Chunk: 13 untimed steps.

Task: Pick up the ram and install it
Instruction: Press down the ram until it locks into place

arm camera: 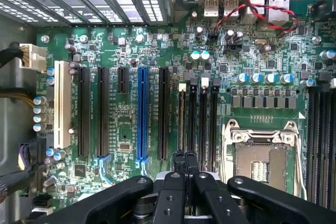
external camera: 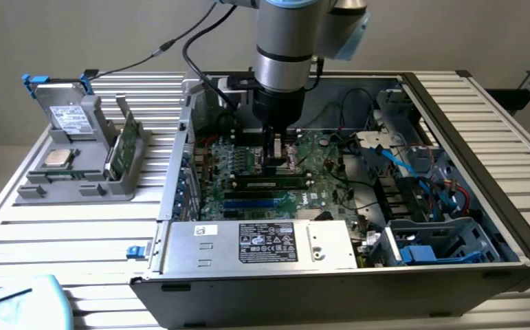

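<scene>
- Cloth: pale blue, at the near corner of the table on the exterior view's left.
- Power supply: a grey box with a black-and-white label, at the near edge of the open computer case.
- Drive cage: metal bay with blue parts, at the near end of the case on the exterior view's right; blue and red cables run above it.
- Motherboard: green, flat on the case floor. In the wrist view it carries black, white and blue expansion slots, an empty CPU socket and a set of narrow memory slots.
- Ram: a dark stick lying seated in a slot on the motherboard, directly below the arm. In the wrist view it appears edge-on in one of the narrow slots, under the fingertips.
- Gripper: lowered into the case over the motherboard. The fingers are closed together, holding nothing, with their tips over the middle of the ram.
- Holder: a grey rack on the table beside the case, on the exterior view's left, carrying a drive with a white label and a green board standing upright.
</scene>
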Available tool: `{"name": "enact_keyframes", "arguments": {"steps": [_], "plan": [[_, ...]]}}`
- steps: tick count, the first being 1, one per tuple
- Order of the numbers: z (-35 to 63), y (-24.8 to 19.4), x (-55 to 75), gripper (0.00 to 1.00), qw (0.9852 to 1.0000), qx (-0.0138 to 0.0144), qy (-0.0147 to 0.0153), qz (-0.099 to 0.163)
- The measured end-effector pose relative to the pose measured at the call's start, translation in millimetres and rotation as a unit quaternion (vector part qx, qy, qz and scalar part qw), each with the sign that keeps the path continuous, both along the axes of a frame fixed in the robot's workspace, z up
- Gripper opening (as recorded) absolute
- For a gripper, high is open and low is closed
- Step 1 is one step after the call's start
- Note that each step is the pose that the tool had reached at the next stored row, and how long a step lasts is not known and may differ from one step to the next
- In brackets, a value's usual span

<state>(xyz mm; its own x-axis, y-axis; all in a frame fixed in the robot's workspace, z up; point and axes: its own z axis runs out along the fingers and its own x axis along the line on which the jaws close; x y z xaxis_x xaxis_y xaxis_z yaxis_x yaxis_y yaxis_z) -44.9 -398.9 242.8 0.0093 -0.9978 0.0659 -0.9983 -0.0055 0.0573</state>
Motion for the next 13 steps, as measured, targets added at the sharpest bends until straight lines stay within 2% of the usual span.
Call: {"name": "enact_keyframes", "arguments": {"steps": [8,13], "plan": [[17.8,0.0,1.6,0.11,1.0,0.0001,0.0,0.0],[22.1,0.0,9.2,0.11,1.0,0.0002,0.0,0.0]]}}
